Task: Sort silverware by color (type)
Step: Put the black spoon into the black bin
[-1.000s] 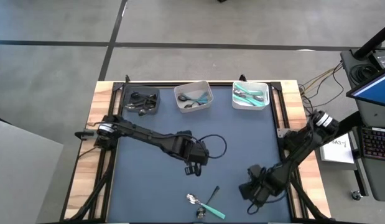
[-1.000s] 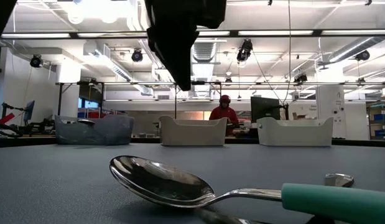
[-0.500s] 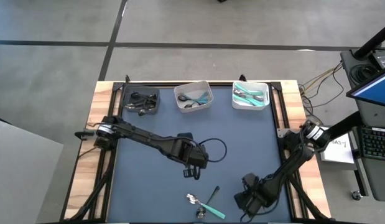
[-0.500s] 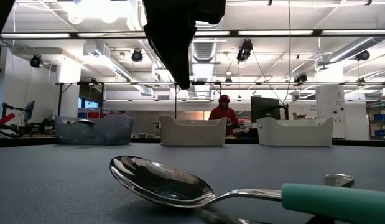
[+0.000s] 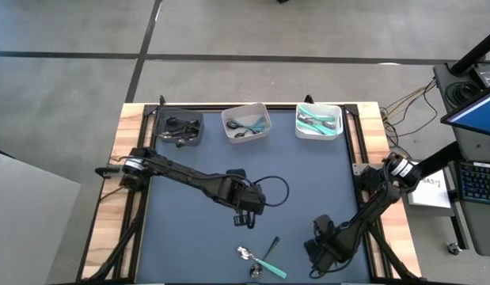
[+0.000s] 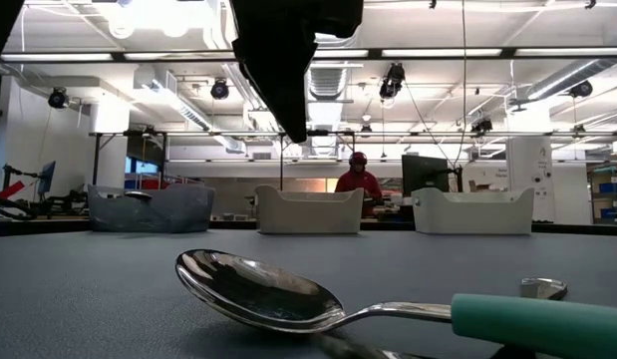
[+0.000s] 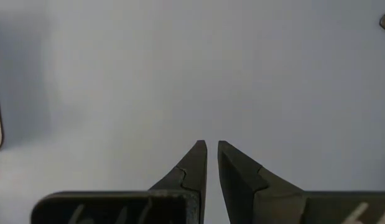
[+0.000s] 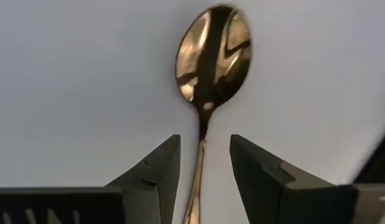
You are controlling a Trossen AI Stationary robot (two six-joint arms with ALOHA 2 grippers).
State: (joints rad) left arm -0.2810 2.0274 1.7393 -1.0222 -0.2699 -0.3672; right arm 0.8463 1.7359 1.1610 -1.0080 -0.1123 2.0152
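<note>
Most of the sorting looks done. At the far edge of the tabletop the dark grey bin holds dark-handled pieces, the middle white bin holds a mix that seems to include teal and dark handles — hard to tell from above — and the right white bin holds teal-handled utensils.

What is left lies near the front edge: a teal-handled spoon resting bowl-up and a dark-handled utensil crossing it.

The right gripper hovers low near that cluster; its wrist view shows a shiny spoon bowl ahead and the thin neck running between the jaws, which stand apart, not yet closed on it. The left gripper hangs over bare tabletop at mid-table with its jaws nearly together and nothing between them.
</note>
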